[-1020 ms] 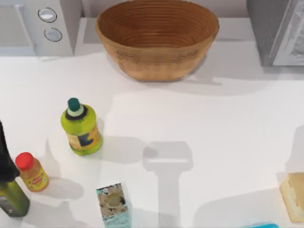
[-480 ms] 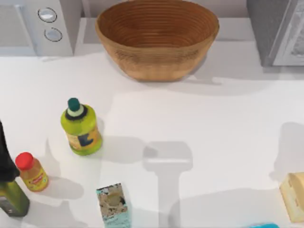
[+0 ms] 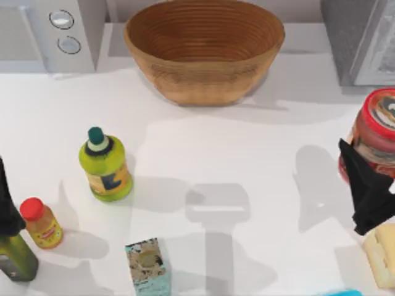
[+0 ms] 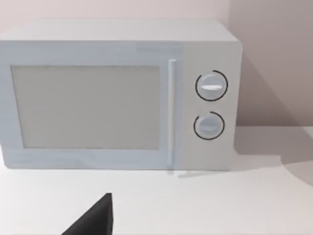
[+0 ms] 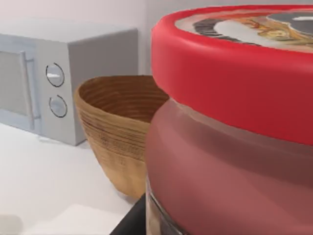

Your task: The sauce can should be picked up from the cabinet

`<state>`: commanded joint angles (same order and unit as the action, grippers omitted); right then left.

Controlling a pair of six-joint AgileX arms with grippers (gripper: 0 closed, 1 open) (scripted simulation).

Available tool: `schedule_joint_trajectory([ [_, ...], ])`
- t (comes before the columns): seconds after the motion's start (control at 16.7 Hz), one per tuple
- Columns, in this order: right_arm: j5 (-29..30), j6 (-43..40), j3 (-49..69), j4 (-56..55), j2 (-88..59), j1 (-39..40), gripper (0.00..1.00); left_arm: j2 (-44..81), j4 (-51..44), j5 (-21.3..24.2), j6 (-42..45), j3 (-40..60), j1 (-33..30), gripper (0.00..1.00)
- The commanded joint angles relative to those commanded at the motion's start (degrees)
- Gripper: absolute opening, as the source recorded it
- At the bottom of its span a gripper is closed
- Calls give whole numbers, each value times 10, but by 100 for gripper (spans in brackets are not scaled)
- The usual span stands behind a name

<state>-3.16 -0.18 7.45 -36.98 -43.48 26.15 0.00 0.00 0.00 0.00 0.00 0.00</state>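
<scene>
The sauce can [image 3: 378, 126], a red tin with a red-rimmed pictured lid, hangs above the table at the right edge, below the dark grey cabinet [image 3: 349, 37] in the top view. My right gripper [image 3: 371, 161] is shut on it, one black finger [image 3: 361, 179] running along its near side. In the right wrist view the sauce can [image 5: 230, 122] looms very close, with a dark finger [image 5: 131, 224] at its base. My left arm [image 3: 6, 206] is parked at the table's left edge; a dark finger [image 4: 93, 221] of it faces the microwave.
A wicker basket [image 3: 203, 49] stands at the back centre, a white microwave [image 3: 49, 34] at the back left. A yellow-green bottle [image 3: 106, 165], a small red-capped bottle [image 3: 41, 223] and a patterned carton [image 3: 148, 266] stand front left. A tan block [image 3: 382, 254] lies front right.
My right gripper has come into the top view from the right edge, holding the sauce can. Its shadow on the table has slid leftward. The left arm has not moved.
</scene>
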Motion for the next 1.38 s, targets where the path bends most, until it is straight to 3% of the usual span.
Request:
schedule_joint_trajectory([
  [0.36,8,-1,66,-291,-327,116,0,0,0,0,0,0,0,100],
  [0.72,32,5,104,-516,-615,166,0,0,0,0,0,0,0,100],
  [1.02,50,9,114,-604,-727,182,0,0,0,0,0,0,0,100],
  [1.38,50,10,114,-606,-733,180,0,0,0,0,0,0,0,100],
])
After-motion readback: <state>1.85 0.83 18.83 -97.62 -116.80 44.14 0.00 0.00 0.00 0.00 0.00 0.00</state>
